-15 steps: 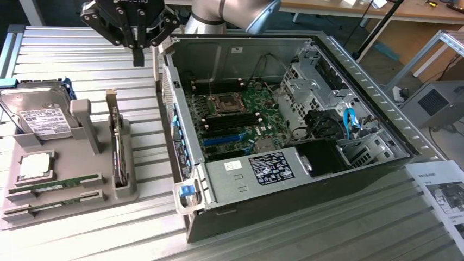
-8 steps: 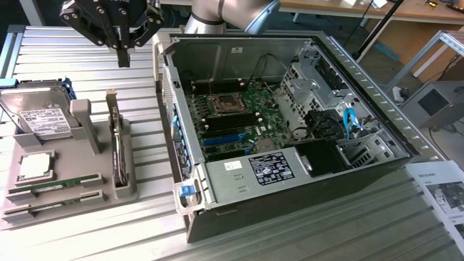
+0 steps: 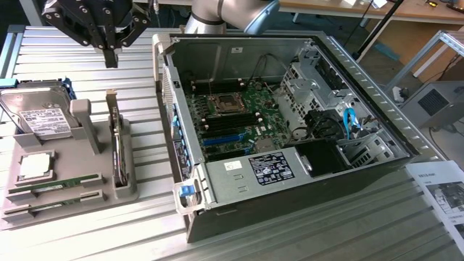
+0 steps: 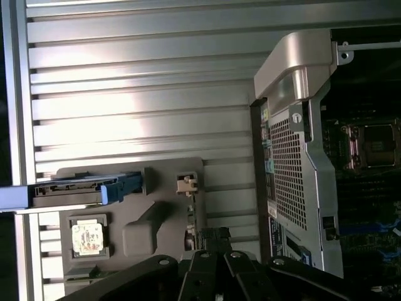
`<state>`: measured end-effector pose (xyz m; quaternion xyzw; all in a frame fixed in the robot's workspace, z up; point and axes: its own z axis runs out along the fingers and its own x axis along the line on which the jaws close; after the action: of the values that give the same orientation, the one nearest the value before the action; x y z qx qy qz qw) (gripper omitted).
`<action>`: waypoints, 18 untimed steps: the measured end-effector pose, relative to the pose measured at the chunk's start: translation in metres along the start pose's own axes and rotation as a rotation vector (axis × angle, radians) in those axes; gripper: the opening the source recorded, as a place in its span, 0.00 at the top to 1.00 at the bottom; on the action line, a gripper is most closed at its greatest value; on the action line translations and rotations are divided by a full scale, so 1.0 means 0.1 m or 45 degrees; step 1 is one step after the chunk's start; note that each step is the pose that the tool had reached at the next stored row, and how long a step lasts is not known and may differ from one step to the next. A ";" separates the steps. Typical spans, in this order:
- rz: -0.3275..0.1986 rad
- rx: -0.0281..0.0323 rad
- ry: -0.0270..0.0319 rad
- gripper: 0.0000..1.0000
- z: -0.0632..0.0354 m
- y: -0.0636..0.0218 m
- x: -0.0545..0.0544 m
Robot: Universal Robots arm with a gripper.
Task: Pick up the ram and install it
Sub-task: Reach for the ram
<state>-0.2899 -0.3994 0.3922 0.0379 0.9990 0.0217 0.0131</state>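
Two ram sticks lie flat in slots at the front of the grey holder tray [image 3: 138, 191]: one ram stick [image 3: 58, 185] and a second ram stick [image 3: 45, 206] just in front of it, both thin green boards. My gripper [image 3: 110, 56] hangs high over the far end of the tray, well away from the ram, its fingers pressed together with nothing between them. In the wrist view the gripper [image 4: 213, 236] looks down on the tray [image 4: 169, 175] beside the computer case [image 4: 294, 144].
The tray also holds a silver hard drive [image 3: 40, 115], a CPU [image 3: 34, 165] and an upright expansion card [image 3: 116, 142]. The open computer case [image 3: 217, 198] stands at the exterior view's right of the tray, motherboard [image 3: 228, 117] exposed. A printed sheet [image 3: 440, 190] lies at the far right.
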 end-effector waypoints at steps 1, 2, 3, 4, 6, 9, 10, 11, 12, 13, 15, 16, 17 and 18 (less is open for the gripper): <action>0.000 0.0000 0.0000 0.89 -0.001 -0.002 0.02; 0.000 0.0001 0.0001 0.89 -0.002 -0.003 0.05; 0.000 -0.0001 -0.0001 0.89 -0.002 -0.006 0.07; 0.000 0.0001 0.0001 0.89 -0.003 -0.007 0.09; 0.000 0.0001 0.0000 0.89 -0.004 -0.011 0.14; 0.000 0.0001 0.0001 0.89 -0.006 -0.017 0.22; 0.000 0.0001 0.0001 0.89 -0.007 -0.018 0.24; 0.000 0.0000 0.0000 0.89 -0.007 -0.020 0.27; 0.000 0.0001 0.0001 0.89 -0.008 -0.022 0.29; 0.000 0.0002 0.0001 0.89 -0.009 -0.023 0.31; 0.000 0.0001 0.0001 0.89 -0.010 -0.027 0.36; 0.000 0.0001 0.0001 0.89 -0.010 -0.028 0.38; 0.000 0.0001 0.0000 0.89 -0.011 -0.030 0.40; 0.000 0.0001 0.0001 0.89 -0.012 -0.032 0.42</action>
<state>-0.3321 -0.3994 0.3922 0.0378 0.9990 0.0217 0.0131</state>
